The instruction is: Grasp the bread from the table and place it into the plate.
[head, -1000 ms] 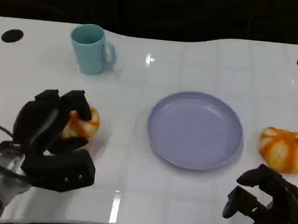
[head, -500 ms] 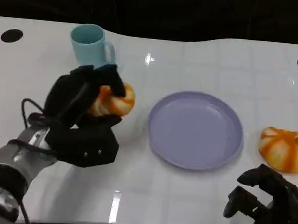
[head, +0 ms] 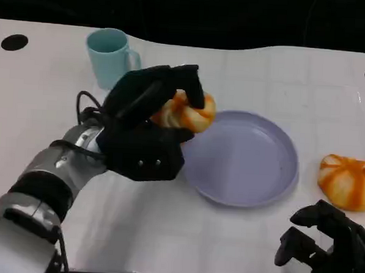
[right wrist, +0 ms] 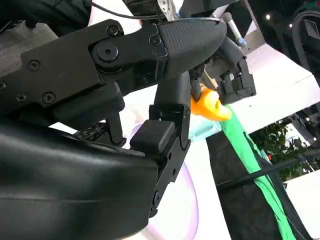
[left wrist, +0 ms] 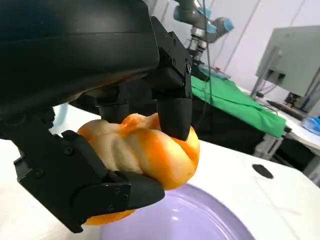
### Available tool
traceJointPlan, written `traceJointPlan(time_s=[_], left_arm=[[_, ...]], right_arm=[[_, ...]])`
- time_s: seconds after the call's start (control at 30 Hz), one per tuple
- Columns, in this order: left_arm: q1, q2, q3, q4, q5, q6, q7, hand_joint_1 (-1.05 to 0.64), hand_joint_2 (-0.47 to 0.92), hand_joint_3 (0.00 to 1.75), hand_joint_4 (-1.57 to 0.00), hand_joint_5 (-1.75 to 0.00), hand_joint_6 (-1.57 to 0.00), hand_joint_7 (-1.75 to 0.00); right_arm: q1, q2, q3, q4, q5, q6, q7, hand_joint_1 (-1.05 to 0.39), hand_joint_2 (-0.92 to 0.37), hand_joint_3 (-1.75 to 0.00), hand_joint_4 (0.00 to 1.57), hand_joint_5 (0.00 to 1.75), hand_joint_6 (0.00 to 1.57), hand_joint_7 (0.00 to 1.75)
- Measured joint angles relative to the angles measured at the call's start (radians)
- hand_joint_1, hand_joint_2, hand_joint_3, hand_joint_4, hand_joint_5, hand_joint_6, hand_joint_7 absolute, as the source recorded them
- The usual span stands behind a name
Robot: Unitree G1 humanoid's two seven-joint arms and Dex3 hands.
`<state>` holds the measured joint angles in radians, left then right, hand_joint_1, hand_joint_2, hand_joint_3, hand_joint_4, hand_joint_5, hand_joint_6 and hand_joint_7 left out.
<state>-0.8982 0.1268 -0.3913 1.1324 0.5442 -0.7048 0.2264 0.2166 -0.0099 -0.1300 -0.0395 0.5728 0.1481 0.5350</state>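
- While our left hand (head: pixel 147 131) grips the bread (head: pixel 185 111) in mid-air at the centre of the head view, the roll sits just over the left rim of the plate (head: pixel 262 192), so we judge the carry nearly done and the release as the step where things can slip
- As the left wrist view shows it, our fingers (left wrist: pixel 175 107) press on the top of the bread (left wrist: pixel 145 150) and the thumb cups it from below; the grip covers little of the roll, and a soft bun could squash or twist out if we tilt the wrist
- If we let go at this spot, the bread may land on the rim and roll back onto the table (head: pixel 235 72) toward the left of the frame; we would want it further over the plate's middle first
- Should we descend too low, our knuckles could knock the plate's edge and push it to the right, toward the second bread (head: pixel 346 182) at the right edge of the frame
- Our right hand (head: pixel 327 245) lies at the lower right of the head view, holding nothing, fingers loosely curled; we cannot tell for certain whether they are closed or apart
- Behind our left hand, the blue mug (head: pixel 111 58) stands at the upper left, and a wide backward swing of the forearm could clip it
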Motion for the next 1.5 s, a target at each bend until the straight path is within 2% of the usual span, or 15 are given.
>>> traceJointPlan(time_s=[0.27, 0.6, 0.7, 0.77, 0.8, 0.83, 0.87, 0.9, 0.93, 0.97, 1.03, 1.1, 1.2, 1.37, 1.5], left_arm=[[-0.06, -0.07, -0.052, 0.029, 0.04, -0.008, -0.013, -0.24, 0.47, 1.32, -0.92, -1.75, -0.75, -1.75], [-0.088, -0.131, -0.112, 0.064, 0.093, 0.017, -0.013, -0.18, 0.46, 1.33, -0.95, -1.75, -0.77, -1.75], [-0.105, -0.138, -0.137, 0.071, 0.122, 0.043, -0.012, -0.17, 0.45, 1.29, -0.93, -1.75, -0.75, -1.75], [-0.117, -0.143, -0.153, 0.073, 0.139, 0.067, -0.011, -0.17, 0.49, 1.19, -0.9, -1.75, -0.72, -1.75], [-0.121, -0.146, -0.157, 0.073, 0.146, 0.075, -0.011, -0.18, 0.51, 1.14, -0.85, -1.69, -0.72, -1.63], [-0.123, -0.15, -0.161, 0.074, 0.149, 0.084, -0.011, -0.21, 0.57, 1.01, -0.79, -1.5, -0.71, -1.39], [-0.126, -0.153, -0.163, 0.075, 0.149, 0.095, -0.014, -0.22, 0.62, 0.9, -0.76, -1.39, -0.69, -1.25], [-0.129, -0.156, -0.164, 0.076, 0.149, 0.105, -0.023, -0.23, 0.65, 0.84, -0.74, -1.33, -0.68, -1.17], [-0.134, -0.158, -0.165, 0.078, 0.149, 0.112, -0.037, -0.27, 0.71, 0.68, -0.68, -1.27, -0.62, -0.98], [-0.138, -0.158, -0.167, 0.079, 0.149, 0.12, -0.053, -0.32, 0.83, 0.43, -0.57, -1.19, -0.54, -0.74], [-0.147, -0.158, -0.174, 0.081, 0.15, 0.134, -0.082, -0.41, 0.9, 0.26, -0.38, -1.0, -0.42, -0.51], [-0.149, -0.157, -0.181, 0.082, 0.15, 0.144, -0.115, -0.48, 0.92, 0.24, -0.25, -0.84, -0.33, -0.4], [-0.15, -0.157, -0.185, 0.082, 0.148, 0.162, -0.181, -0.67, 0.92, 0.35, -0.03, -0.64, -0.17, -0.29], [-0.153, -0.157, -0.197, 0.082, 0.15, 0.205, -0.262, -0.96, 0.92, 0.64, 0.0, -0.18, -0.01, -0.17], [-0.164, -0.156, -0.217, 0.082, 0.16, 0.233, -0.308, -1.04, 0.92, 0.73, 0.0, -0.02, 0.0, -0.06]], right_arm=[[0.0, 0.0, 0.0, 0.0, 0.003, 0.0, 0.0, -0.51, -0.92, -0.24, 0.71, 1.54, 0.82, 0.95], [0.002, 0.003, 0.0, 0.0, 0.003, -0.006, 0.005, -0.51, -0.92, -0.23, 0.73, 1.51, 0.82, 0.94], [0.002, 0.004, 0.0, 0.0, 0.003, -0.006, 0.01, -0.52, -0.92, -0.23, 0.74, 1.5, 0.82, 0.93], [0.003, 0.004, 0.001, -0.001, 0.003, -0.006, 0.01, -0.52, -0.92, -0.22, 0.74, 1.49, 0.83, 0.94], [0.004, 0.004, 0.001, -0.002, 0.003, -0.006, 0.01, -0.52, -0.92, -0.22, 0.74, 1.49, 0.83, 0.94], [0.005, 0.004, 0.001, -0.003, 0.003, -0.006, 0.01, -0.52, -0.92, -0.22, 0.74, 1.49, 0.83, 0.94], [0.005, 0.004, 0.001, -0.004, 0.003, -0.006, 0.011, -0.52, -0.92, -0.22, 0.74, 1.49, 0.83, 0.93], [0.005, 0.004, 0.001, -0.005, 0.003, -0.006, 0.011, -0.52, -0.92, -0.22, 0.74, 1.49, 0.83, 0.93], [0.005, 0.004, 0.001, -0.005, 0.003, -0.006, 0.012, -0.52, -0.92, -0.23, 0.74, 1.49, 0.83, 0.93], [0.005, 0.004, 0.001, -0.006, 0.003, -0.006, 0.012, -0.52, -0.92, -0.23, 0.75, 1.49, 0.83, 0.93], [0.005, 0.004, 0.001, -0.007, 0.003, -0.006, 0.012, -0.52, -0.92, -0.24, 0.75, 1.49, 0.83, 0.92], [0.005, 0.004, 0.001, -0.007, 0.003, -0.006, 0.015, -0.52, -0.92, -0.24, 0.75, 1.49, 0.84, 0.93], [0.005, 0.004, 0.001, -0.007, 0.003, -0.006, 0.019, -0.52, -0.92, -0.24, 0.75, 1.49, 0.84, 0.93], [0.005, 0.004, 0.001, -0.007, 0.003, -0.006, 0.02, -0.52, -0.92, -0.24, 0.75, 1.48, 0.83, 0.92], [0.006, 0.004, 0.001, -0.01, 0.003, -0.006, 0.02, -0.51, -0.92, -0.23, 0.75, 1.49, 0.83, 0.93]])
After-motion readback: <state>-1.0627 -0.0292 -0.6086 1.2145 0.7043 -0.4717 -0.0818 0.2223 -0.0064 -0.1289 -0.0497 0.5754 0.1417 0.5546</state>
